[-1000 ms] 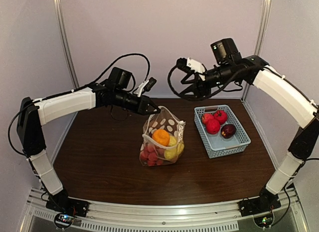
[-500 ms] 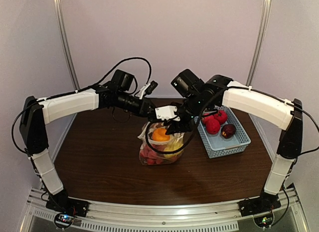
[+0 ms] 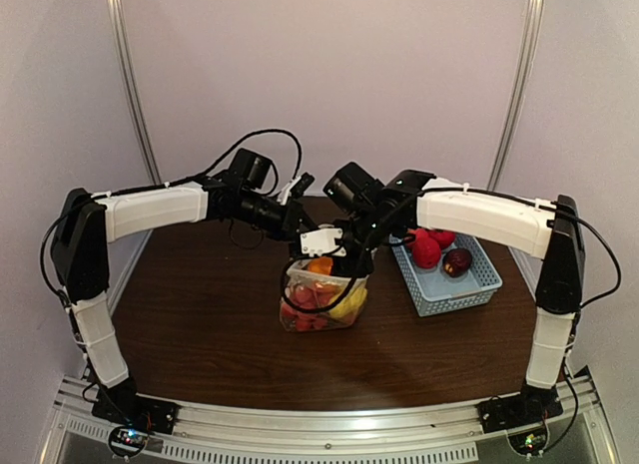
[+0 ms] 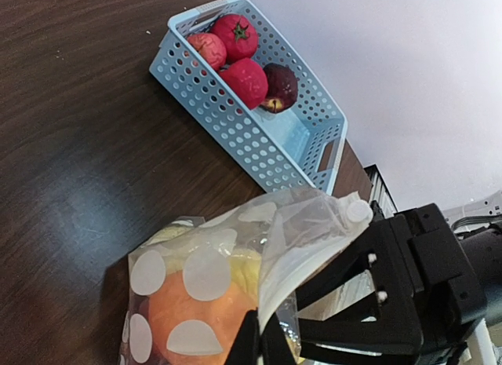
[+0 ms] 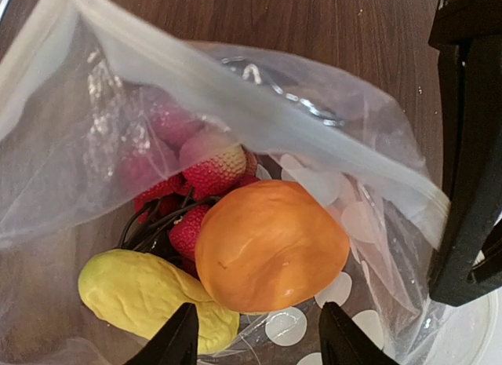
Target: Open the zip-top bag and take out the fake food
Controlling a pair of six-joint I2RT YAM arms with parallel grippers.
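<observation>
The zip-top bag [image 3: 321, 296] stands upright mid-table, clear with white dots, its mouth pulled open. My left gripper [image 4: 267, 343] is shut on the bag's rim [image 4: 302, 247] and holds that side up. My right gripper [image 5: 259, 343] is open and points down into the bag's mouth, its fingertips [image 5: 182, 337] either side of an orange fruit [image 5: 271, 243] without touching it. Beside the orange fruit lie a yellow fruit [image 5: 145, 298] and red strawberries [image 5: 210, 173]. In the top view the right gripper [image 3: 336, 256] hides most of the bag's opening.
A light-blue basket [image 3: 469, 284] stands right of the bag, holding red fruits [image 3: 427, 249] and a dark purple one [image 3: 457, 261]. The left gripper's black body [image 5: 471, 184] sits close at the right of the right wrist view.
My right arm has swung from above the basket over to the bag and lowered its gripper into the mouth. The left gripper has kept its hold on the rim.
</observation>
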